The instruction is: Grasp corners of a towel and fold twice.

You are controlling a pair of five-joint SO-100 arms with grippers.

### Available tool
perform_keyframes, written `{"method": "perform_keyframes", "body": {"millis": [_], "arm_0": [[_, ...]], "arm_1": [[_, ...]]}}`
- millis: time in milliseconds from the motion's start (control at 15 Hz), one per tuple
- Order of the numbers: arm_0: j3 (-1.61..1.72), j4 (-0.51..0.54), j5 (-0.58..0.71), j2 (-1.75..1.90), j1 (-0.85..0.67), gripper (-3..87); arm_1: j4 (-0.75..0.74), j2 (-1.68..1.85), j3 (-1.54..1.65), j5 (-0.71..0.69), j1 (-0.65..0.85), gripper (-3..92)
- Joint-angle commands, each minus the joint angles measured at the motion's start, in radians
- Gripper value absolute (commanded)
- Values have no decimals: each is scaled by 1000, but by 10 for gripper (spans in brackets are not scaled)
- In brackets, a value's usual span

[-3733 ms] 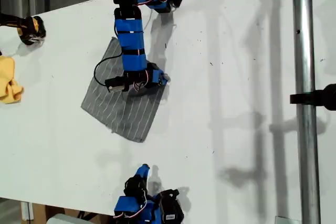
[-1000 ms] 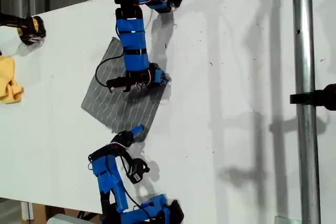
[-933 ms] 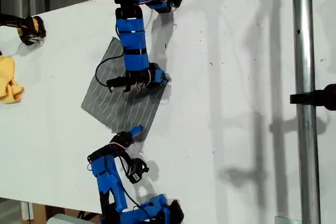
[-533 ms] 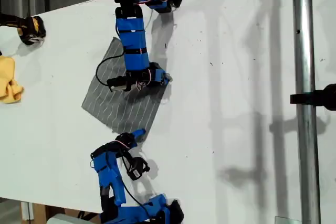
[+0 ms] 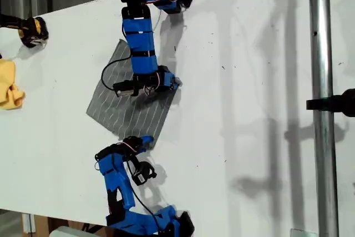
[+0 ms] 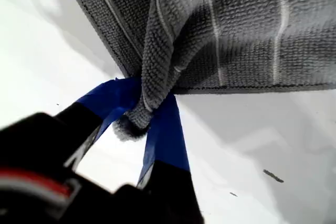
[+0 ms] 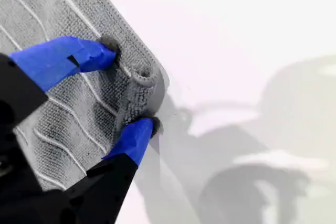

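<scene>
A: Exterior view. The towel, grey with thin pale stripes, lies flat as a diamond on the white tabletop. One arm reaches over its far side, pincer at a corner; the other arm, elbow raised, has its pincer at the near corner. Bare tabletop lies wide beyond both.

B: First wrist view. My first pincer is clamped on a corner, cloth bunched and lifted between its blue tips.

A: Second wrist view. My second pincer is part-way apart, straddling a puckered corner, fingertips touching cloth.
</scene>
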Motion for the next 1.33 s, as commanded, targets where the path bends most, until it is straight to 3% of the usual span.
{"method": "perform_keyframes", "body": {"millis": [0, 133, 333, 733, 1267], "arm_0": [[-21, 9, -18, 3, -9, 95], [-23, 8, -21, 2, -11, -6], [-28, 18, -35, 5, 6, -15], [-172, 187, -103, 155, 129, -15], [187, 210, -408, 695, 252, -15]], "arm_1": [[3, 77, 6, -2, -5, -1], [0, 83, 20, -2, -3, -1], [0, 98, 29, -2, -3, -1], [17, 302, 60, -14, -38, -1], [57, 367, -110, -84, -213, -1]]}}
